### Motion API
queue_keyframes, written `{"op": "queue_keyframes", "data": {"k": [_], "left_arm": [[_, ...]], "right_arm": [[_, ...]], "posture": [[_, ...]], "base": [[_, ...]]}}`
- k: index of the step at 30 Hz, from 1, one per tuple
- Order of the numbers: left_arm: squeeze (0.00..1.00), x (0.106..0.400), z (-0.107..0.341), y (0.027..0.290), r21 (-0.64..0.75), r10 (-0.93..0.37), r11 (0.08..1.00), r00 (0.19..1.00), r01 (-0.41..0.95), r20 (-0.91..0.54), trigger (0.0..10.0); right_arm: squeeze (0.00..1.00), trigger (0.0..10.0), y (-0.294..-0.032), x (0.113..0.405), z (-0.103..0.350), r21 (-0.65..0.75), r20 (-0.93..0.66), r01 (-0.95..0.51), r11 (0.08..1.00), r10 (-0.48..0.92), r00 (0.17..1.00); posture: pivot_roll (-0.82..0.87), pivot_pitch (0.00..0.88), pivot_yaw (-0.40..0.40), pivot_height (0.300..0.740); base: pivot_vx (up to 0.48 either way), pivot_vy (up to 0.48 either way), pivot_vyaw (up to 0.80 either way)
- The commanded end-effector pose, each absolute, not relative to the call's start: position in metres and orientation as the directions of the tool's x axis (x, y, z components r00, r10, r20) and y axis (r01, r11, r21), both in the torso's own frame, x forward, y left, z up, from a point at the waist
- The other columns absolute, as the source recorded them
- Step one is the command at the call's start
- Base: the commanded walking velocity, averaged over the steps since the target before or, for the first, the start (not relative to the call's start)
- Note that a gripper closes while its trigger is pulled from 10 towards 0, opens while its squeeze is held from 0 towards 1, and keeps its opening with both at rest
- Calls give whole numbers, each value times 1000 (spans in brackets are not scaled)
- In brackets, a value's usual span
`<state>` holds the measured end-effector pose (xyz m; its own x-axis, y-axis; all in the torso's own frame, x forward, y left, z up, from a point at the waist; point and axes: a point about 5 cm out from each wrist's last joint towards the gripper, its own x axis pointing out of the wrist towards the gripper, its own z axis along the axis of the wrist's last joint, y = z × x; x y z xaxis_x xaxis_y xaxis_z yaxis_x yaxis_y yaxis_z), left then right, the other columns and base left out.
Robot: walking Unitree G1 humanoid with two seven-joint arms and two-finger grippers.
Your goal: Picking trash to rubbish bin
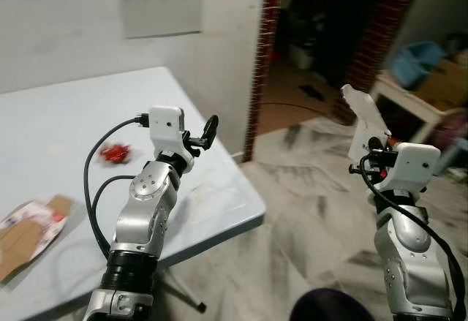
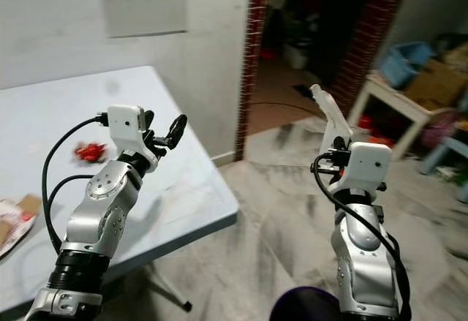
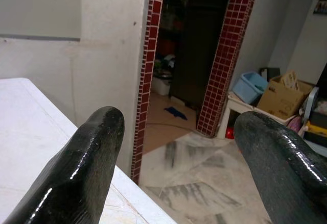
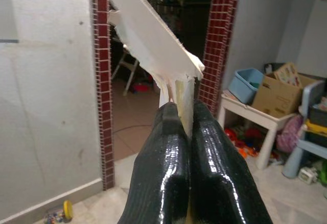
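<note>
My right gripper (image 4: 185,117) is shut on a piece of white foam board (image 4: 148,30), which it holds up in the air over the floor, to the right of the table; the foam board (image 1: 364,115) points toward the dark doorway. My left gripper (image 1: 205,134) is open with nothing between its fingers (image 3: 82,168), raised over the table's right edge. A red crumpled wrapper (image 1: 115,153) lies on the pale blue table (image 1: 219,197) behind my left arm. Torn cardboard and paper (image 1: 29,226) lies at the table's near left.
A dark doorway (image 1: 322,28) framed by red tiled pillars (image 1: 265,58) stands ahead. A low white table (image 1: 409,102) with a blue tub (image 1: 413,61) and a cardboard box stands at the right. The marbled floor (image 1: 307,211) lies between.
</note>
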<state>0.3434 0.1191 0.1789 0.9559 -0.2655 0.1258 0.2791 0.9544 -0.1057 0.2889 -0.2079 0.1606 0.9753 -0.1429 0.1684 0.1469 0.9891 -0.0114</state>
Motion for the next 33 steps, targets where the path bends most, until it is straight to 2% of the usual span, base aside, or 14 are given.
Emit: {"op": "queue_keyframes", "data": {"k": [1, 27, 33], "left_arm": [[0, 345, 180, 119, -113, -268, 953, 957, 280, 114, 10000], [0, 345, 176, 107, -107, -342, 931, 936, 349, 80, 10000], [0, 345, 172, 105, -94, -360, 927, 931, 364, 54, 10000]], "right_arm": [[0, 10000, -209, 288, 165, -10, 180, 154, 988, -150, 972], [0, 10000, -211, 285, 161, -17, 162, 177, 984, -172, 972], [0, 10000, -210, 283, 161, -13, 168, 173, 985, -169, 971]], "posture": [[-91, 15, -22, 740], [-105, 0, -9, 740], [-108, 0, -5, 740]], "base": [[0, 0, -694], [0, 0, -692], [0, 0, 0]]}}
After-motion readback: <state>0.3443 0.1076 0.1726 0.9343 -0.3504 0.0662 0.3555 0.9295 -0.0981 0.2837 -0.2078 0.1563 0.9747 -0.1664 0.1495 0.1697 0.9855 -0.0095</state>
